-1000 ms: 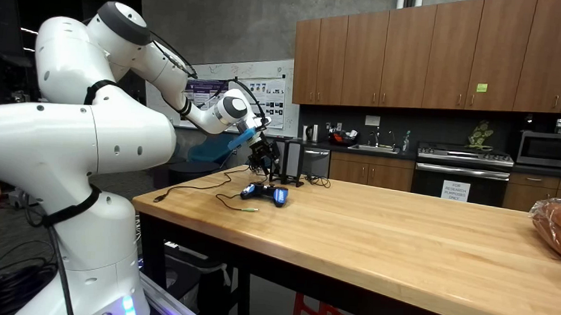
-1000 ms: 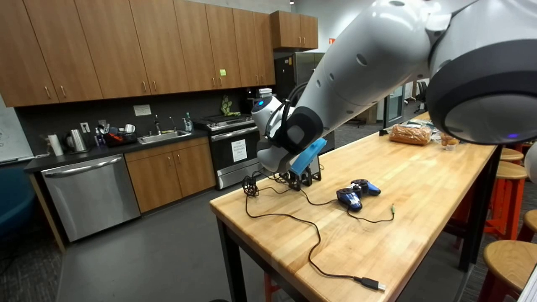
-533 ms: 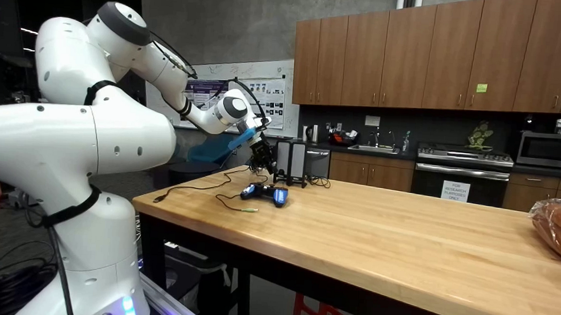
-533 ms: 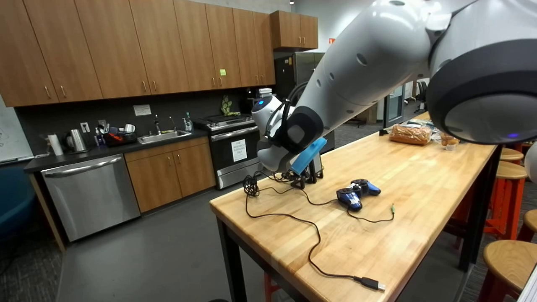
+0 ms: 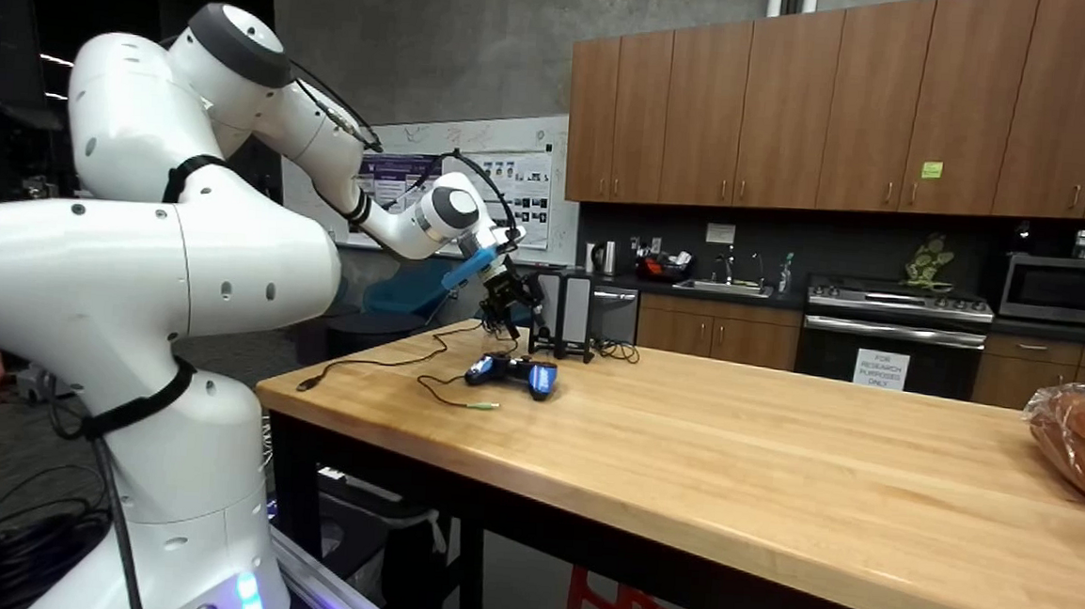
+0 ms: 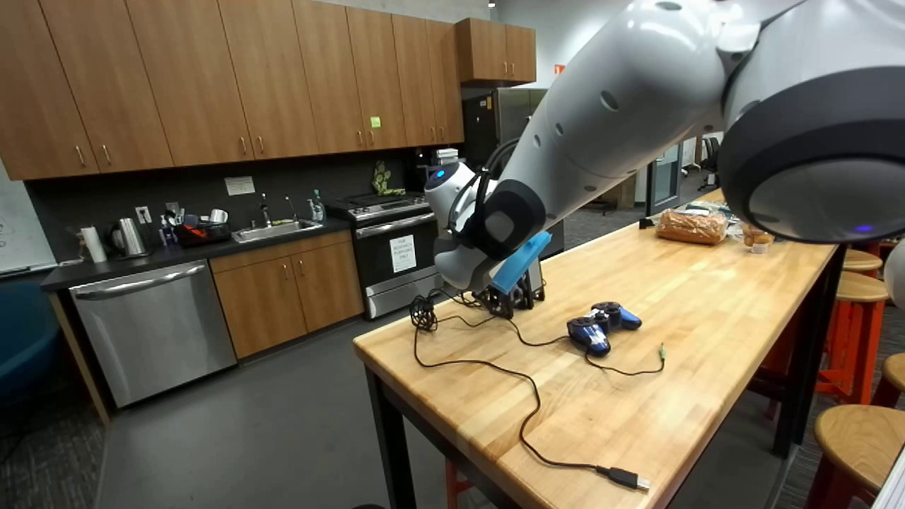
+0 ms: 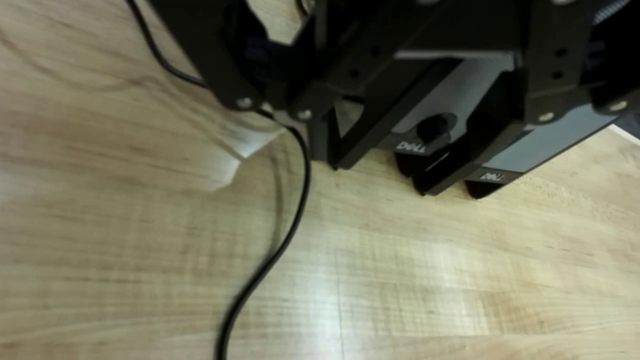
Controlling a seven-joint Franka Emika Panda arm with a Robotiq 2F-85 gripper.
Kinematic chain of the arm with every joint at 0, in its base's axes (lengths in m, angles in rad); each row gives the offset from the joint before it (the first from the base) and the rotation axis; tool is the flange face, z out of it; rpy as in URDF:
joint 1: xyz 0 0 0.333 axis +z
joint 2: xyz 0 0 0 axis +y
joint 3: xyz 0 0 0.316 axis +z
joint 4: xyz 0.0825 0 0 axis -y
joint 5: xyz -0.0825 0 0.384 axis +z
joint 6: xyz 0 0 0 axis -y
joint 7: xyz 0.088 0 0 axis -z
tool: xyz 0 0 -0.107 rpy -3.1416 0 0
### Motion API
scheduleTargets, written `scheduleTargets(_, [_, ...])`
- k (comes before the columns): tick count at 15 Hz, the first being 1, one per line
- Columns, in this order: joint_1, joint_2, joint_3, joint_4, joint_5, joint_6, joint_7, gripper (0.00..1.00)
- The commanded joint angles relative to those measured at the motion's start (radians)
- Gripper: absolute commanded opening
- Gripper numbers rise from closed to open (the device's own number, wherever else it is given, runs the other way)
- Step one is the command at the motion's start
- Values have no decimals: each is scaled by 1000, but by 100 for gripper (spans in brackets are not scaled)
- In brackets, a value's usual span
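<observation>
The end effector (image 7: pixel 384 176) hangs above the surface (image 7: pixel 425 280), jaws spread, the knobbed Dell speaker (image 7: pixel 462 87) showing between them in the wrist view, contact unclear, the plainer Dell speaker (image 7: pixel 545 141) just beside it.

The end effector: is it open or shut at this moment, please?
Open: in the wrist view, the end effector has its fingers apart, with a speaker visible between them.
</observation>
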Motion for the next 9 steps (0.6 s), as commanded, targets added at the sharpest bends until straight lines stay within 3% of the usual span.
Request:
scheduleTargets(1, [6, 7, -15, -3, -39, -24, -46, 99])
scheduleTargets(8, [5, 1, -19, -4, -79, -13, -70, 100])
scheduleTargets(9, [-100, 17, -34, 71, -99, -38, -146, 100])
